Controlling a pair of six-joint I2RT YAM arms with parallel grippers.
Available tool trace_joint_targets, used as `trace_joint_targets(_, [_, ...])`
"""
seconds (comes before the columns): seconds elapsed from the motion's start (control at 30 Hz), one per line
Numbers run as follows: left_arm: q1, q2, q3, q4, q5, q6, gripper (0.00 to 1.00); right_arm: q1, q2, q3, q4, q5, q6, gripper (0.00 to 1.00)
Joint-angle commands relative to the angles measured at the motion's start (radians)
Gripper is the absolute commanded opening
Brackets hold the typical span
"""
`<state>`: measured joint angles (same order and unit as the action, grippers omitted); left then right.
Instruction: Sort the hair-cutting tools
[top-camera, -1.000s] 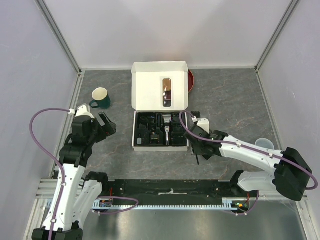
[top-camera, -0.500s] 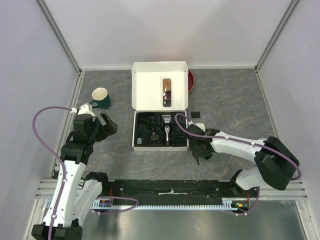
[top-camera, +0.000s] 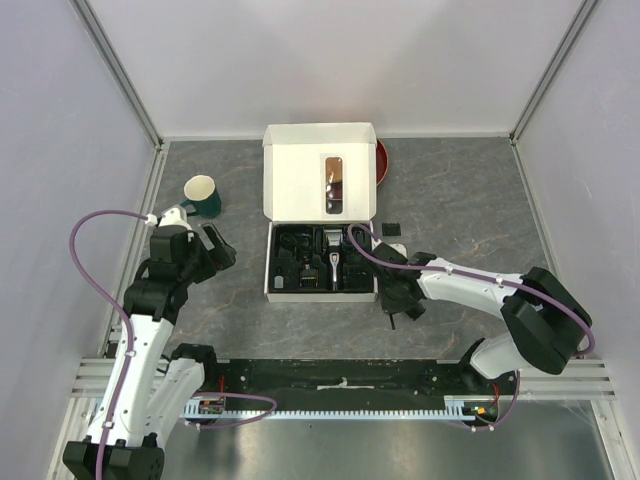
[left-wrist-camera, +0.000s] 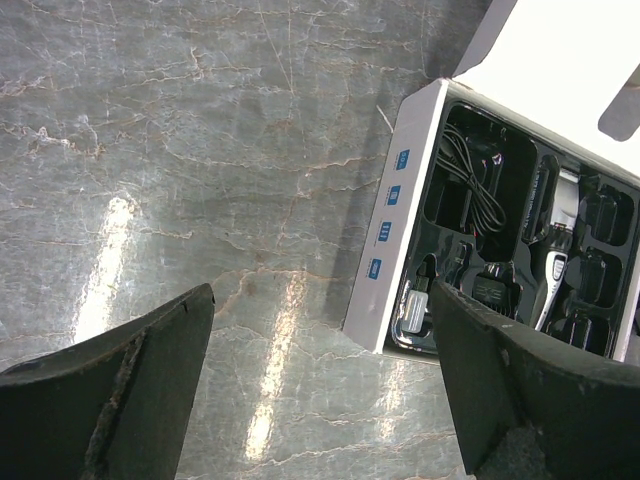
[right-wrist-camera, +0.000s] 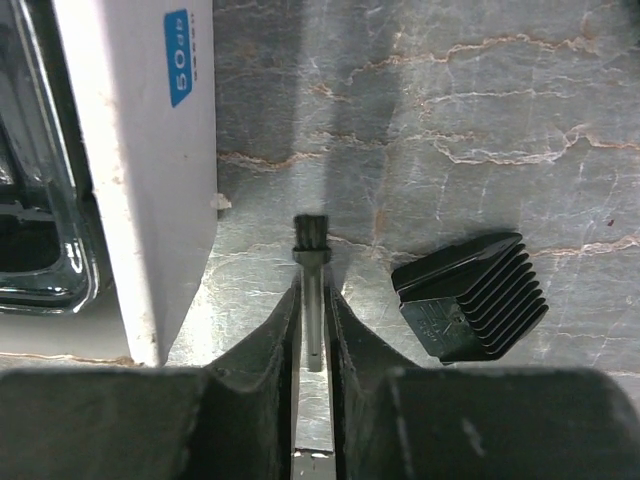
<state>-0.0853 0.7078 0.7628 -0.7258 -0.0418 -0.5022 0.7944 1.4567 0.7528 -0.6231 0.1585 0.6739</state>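
Hair-cutting tools mostly sit in one open white box (top-camera: 320, 180) on the bench (top-camera: 470, 200): one clipper (top-camera: 332, 262) in the centre slot and one cable (left-wrist-camera: 470, 185) in a left compartment. Two comb guards lie loose to the right of the box, a far guard (top-camera: 393, 228) by the hinge and a near guard (right-wrist-camera: 470, 295) beside the single thin brush (right-wrist-camera: 311, 240). The right fingers (right-wrist-camera: 270, 350) pinch that brush. The left fingers (left-wrist-camera: 130, 370) are spread wide over the bench.

brush (right-wrist-camera: 313, 292) — between box (right-wrist-camera: 140, 180) and guard (right-wrist-camera: 470, 296)
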Motion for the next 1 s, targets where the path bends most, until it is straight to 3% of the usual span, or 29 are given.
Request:
trace_joint_targets(0.0, [0.004, 0.007, 0.009, 0.029, 0.022, 0.034, 0.94, -0.004, 0.059, -0.024, 0.017, -0.002, -0.004, 0.18])
trace_joint_targets(0.17, [0.004, 0.009, 0.009, 0.025, 0.017, 0.033, 0.93, -0.004, 0.030, -0.018, 0.017, -0.002, 0.003, 0.00])
trace_joint_targets(0.73, [0.002, -0.018, 0.009, 0.023, 0.002, 0.031, 0.92, -0.003, -0.165, 0.138, -0.116, 0.078, 0.070, 0.00])
trace_joint_targets(0.97, [0.004, -0.024, 0.009, 0.025, 0.008, 0.033, 0.92, 0.000, -0.197, 0.230, -0.043, 0.059, 0.128, 0.00])
